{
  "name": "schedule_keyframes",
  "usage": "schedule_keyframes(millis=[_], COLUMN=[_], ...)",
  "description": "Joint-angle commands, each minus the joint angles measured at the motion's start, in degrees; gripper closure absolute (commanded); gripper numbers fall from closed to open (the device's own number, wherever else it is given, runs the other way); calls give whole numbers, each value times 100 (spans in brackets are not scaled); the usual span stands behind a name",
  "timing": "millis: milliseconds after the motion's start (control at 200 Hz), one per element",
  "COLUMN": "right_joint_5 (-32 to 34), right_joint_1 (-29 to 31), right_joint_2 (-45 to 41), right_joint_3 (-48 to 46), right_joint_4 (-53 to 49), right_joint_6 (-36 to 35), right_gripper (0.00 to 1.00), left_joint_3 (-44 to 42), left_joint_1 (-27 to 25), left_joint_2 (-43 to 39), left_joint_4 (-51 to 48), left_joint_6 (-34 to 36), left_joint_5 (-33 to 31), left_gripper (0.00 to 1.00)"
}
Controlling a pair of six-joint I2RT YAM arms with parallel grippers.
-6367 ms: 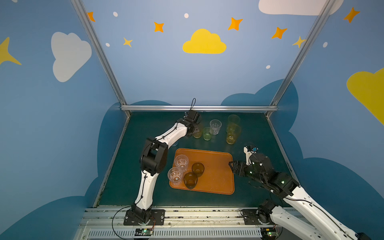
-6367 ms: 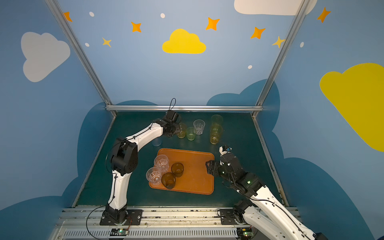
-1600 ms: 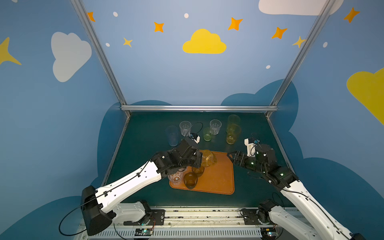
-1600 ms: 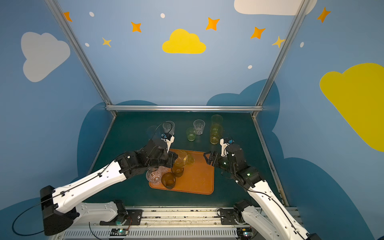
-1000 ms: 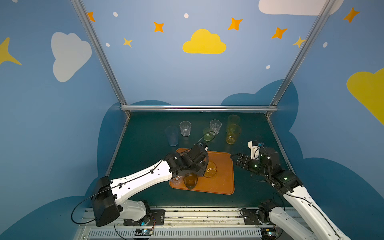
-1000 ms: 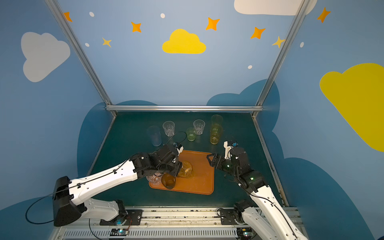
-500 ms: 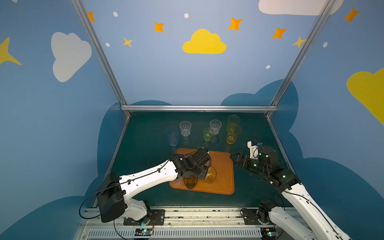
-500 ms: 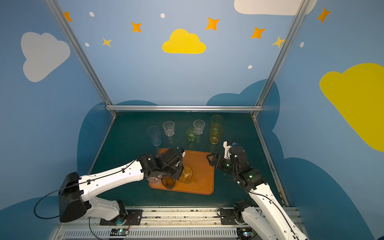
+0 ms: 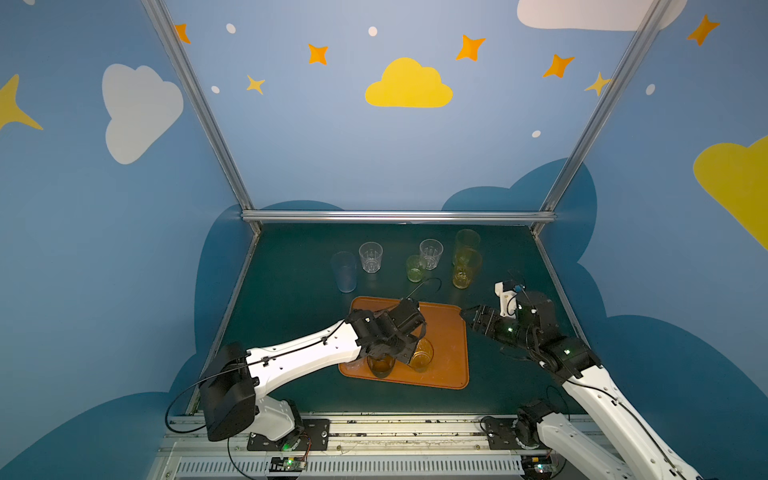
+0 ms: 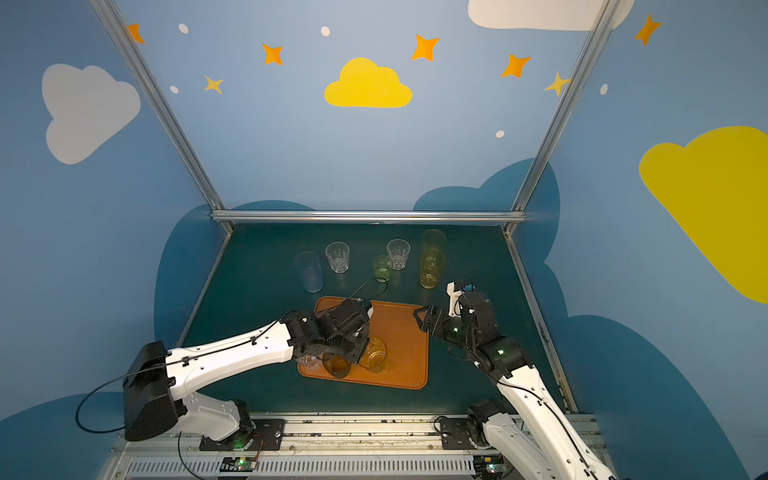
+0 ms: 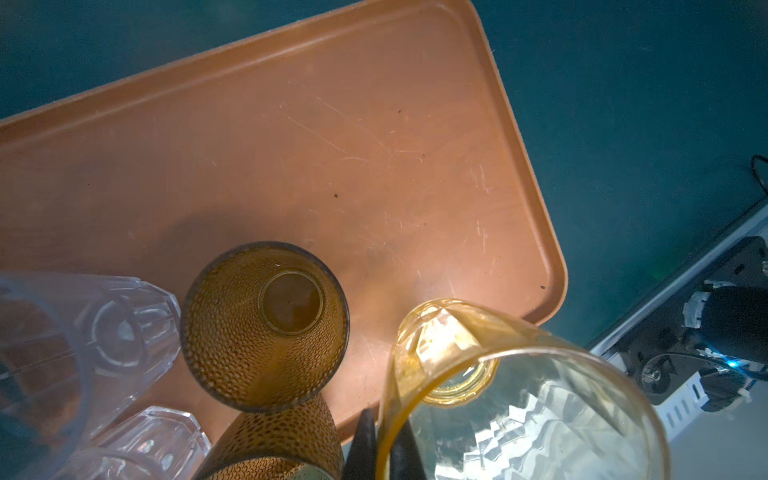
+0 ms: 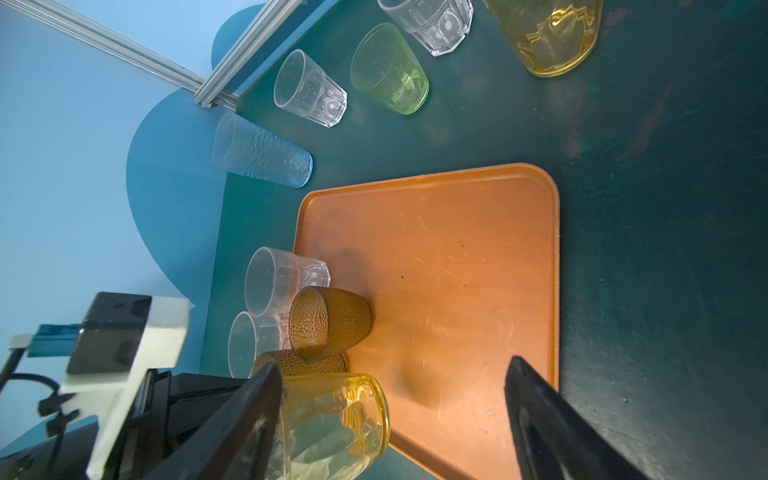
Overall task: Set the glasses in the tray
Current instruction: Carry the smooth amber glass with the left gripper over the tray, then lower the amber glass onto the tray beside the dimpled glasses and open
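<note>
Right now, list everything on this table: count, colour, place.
tray: one, orange-brown, near middle of the table.
clear glasses: four, colourless; two in the tray, two behind it.
brown glasses: two, dark, in the tray.
amber glass: one, held over the tray.
green glass: one, behind the tray.
yellow glasses: two, tall, far right.
frosted glass: one, bluish, far left.
left gripper: black, shut on the amber glass's rim.
right gripper: black, open, beside the tray.

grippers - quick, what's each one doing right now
left gripper: closed, pinching the rim of the amber glass.
right gripper: open, holding nothing.
</note>
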Motion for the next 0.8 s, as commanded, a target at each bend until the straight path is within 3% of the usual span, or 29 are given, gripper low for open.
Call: schedule_keyframes(millis=[0, 796], right_joint_5=[-70, -157], right_joint_1=[-32, -138], right_joint_2=[5, 50], right_joint_3=[-50, -87], right_joint_4=[16, 66], right_joint_6=[1, 18], right_gripper=[17, 17], left_joint_3=[50, 172], left_joint_1=[-38, -158], left_joint_2=[69, 466], left_joint_4=[-152, -417], left_joint_6=[83, 175], left_joint_5=[-141, -575], left_gripper=[96, 94])
